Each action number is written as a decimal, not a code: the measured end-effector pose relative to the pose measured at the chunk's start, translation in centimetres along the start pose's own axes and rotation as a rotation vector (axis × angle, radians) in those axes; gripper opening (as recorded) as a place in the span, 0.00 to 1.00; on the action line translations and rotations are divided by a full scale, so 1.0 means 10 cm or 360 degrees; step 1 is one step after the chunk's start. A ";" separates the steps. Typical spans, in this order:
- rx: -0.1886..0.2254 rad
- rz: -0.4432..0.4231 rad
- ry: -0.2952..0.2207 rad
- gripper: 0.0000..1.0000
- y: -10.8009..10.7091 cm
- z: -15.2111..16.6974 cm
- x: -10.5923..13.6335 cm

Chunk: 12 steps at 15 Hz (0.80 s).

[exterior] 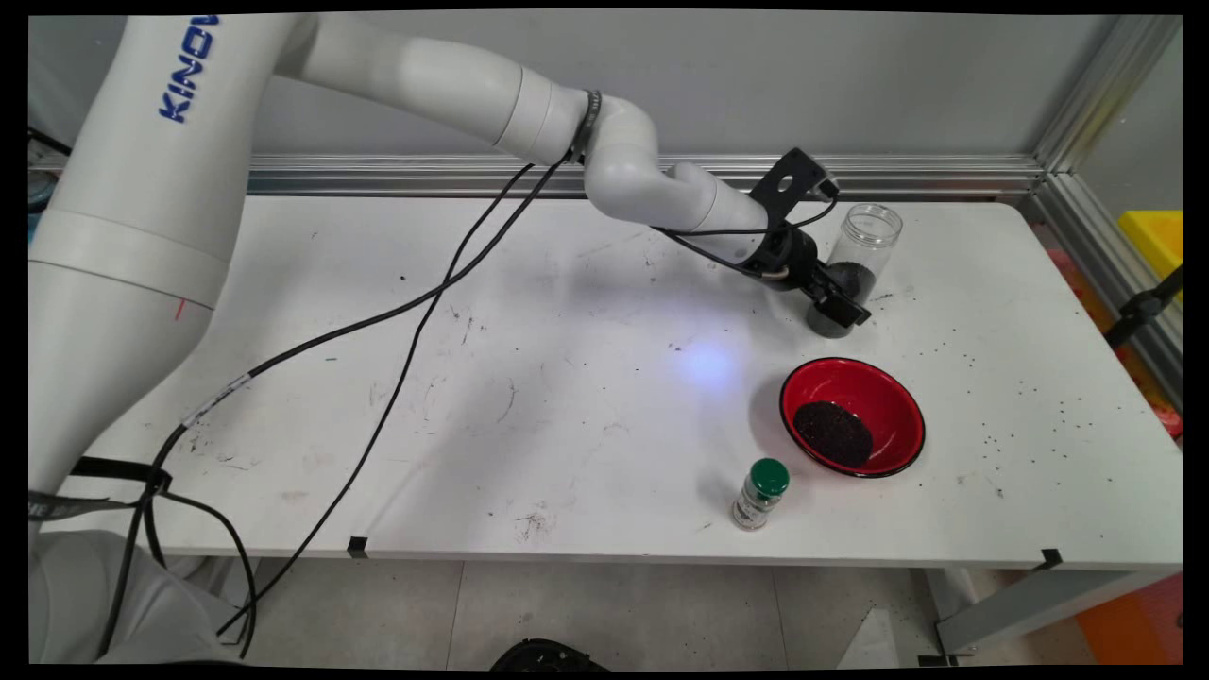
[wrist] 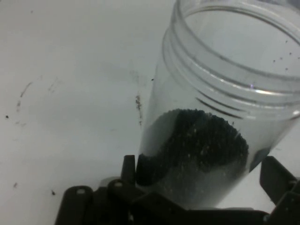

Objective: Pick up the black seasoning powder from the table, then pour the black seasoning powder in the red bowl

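Note:
A clear plastic jar (exterior: 855, 260) with no lid stands at the table's far right, its lower part filled with black grains. My gripper (exterior: 839, 300) is open around the jar low down, one finger on each side. In the hand view the jar (wrist: 220, 93) fills the right half of the picture, its open mouth at the top and the black grains (wrist: 197, 145) at the bottom. The left finger (wrist: 129, 169) and the right finger (wrist: 277, 180) are wide apart, on either side of the jar. A red bowl (exterior: 883, 397) holding a heap of black grains (exterior: 831, 433) sits nearer the front.
A small bottle with a green cap (exterior: 760, 493) stands near the front edge, left of the bowl. Loose black grains (exterior: 1025, 416) lie scattered over the table's right side. Black cables (exterior: 406, 321) hang from the arm across the left half. A metal rail (exterior: 926, 175) runs along the back.

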State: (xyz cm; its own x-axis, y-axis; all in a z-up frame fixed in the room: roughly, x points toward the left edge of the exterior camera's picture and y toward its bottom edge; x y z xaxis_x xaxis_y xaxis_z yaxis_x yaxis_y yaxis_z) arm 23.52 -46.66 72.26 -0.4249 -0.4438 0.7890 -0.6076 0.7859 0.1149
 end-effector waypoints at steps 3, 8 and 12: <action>-0.0006 0.0004 0.0009 0.00 0.00 0.02 0.00; -0.0017 0.0014 0.0002 0.00 0.01 0.01 -0.01; -0.0029 0.0030 -0.0007 0.00 0.02 -0.02 -0.03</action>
State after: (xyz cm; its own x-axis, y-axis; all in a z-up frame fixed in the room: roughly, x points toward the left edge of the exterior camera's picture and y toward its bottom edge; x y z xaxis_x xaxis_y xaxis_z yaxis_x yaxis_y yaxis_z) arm 23.63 -46.30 72.19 -0.4390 -0.4306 0.7886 -0.5870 0.8020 0.1111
